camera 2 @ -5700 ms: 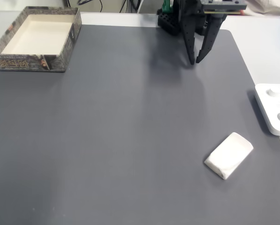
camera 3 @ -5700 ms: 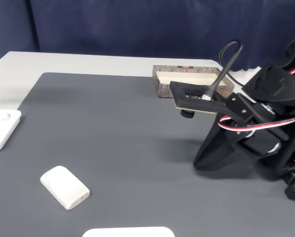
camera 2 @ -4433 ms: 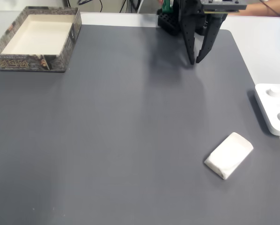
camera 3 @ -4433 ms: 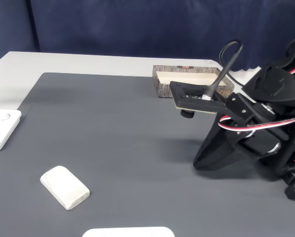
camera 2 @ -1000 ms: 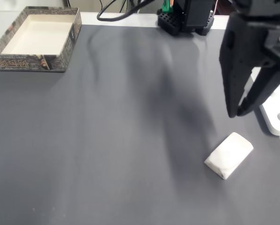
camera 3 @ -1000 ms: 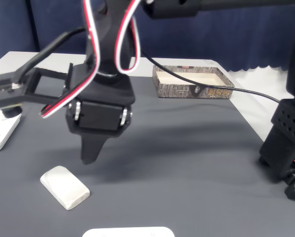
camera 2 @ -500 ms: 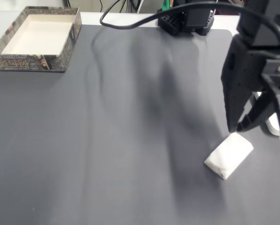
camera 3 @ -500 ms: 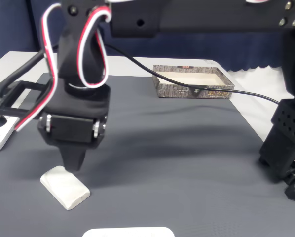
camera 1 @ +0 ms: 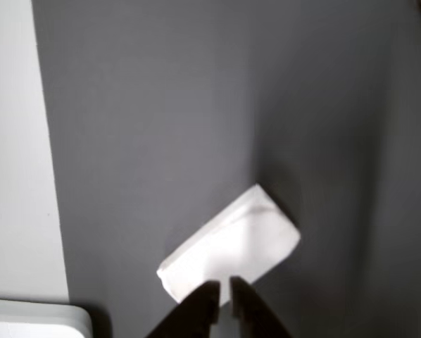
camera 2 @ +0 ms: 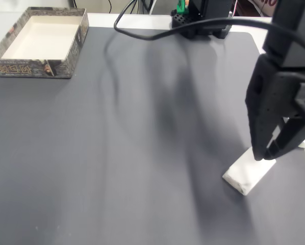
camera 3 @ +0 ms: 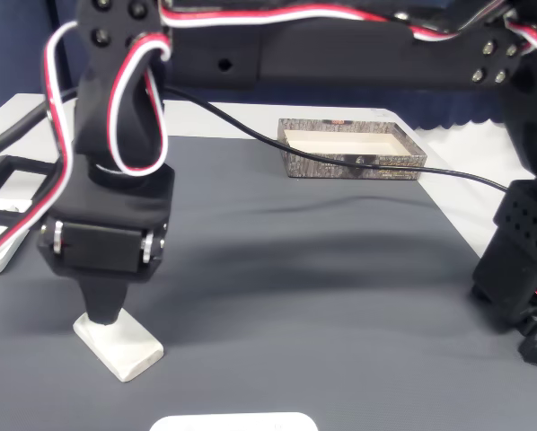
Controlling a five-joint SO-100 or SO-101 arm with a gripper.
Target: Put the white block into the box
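pincer (camera 1: 223, 287) right over one end of the white block (camera 1: 231, 243), tips nearly pressed together, pinching nothing | block flat on the grey mat, long axis diagonal to them | box (camera 2: 40, 41) far corner (long carry, i'd guess)

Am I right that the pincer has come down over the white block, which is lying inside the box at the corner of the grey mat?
Not quite: the white block is not inside the box. In a fixed view it lies on the grey mat, far from the box, which stands at the opposite corner with nothing in it. The pincer is indeed down over the block.
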